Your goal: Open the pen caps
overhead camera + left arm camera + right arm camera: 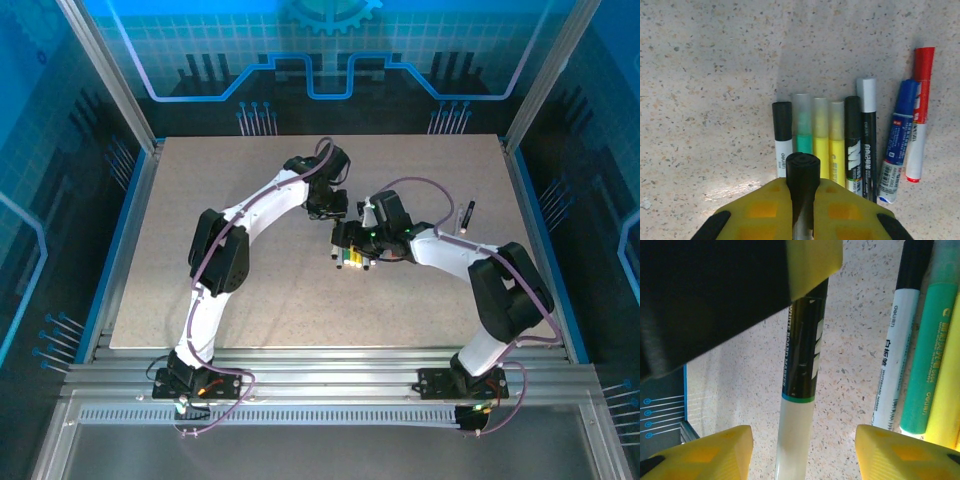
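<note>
My left gripper (802,189) is shut on a pen (802,172) whose black round end sticks out past the yellow fingers (762,210). In the right wrist view the same pen (802,355) runs from under the left gripper's yellow finger (812,262) down to a pale section. That section lies between the fingers of my right gripper (804,440), which is open and not touching it. In the top view both grippers (330,205) (350,238) meet mid-table. A row of pens lies below: black cap (782,120), green (802,125), yellow (820,130), blue cap (907,95), red cap (924,62).
The row of pens (352,260) lies on the speckled table (200,200) just in front of the grippers. Two more pens lie side by side to the right. Aluminium rails (320,385) border the near edge, and blue panels wall in the other sides.
</note>
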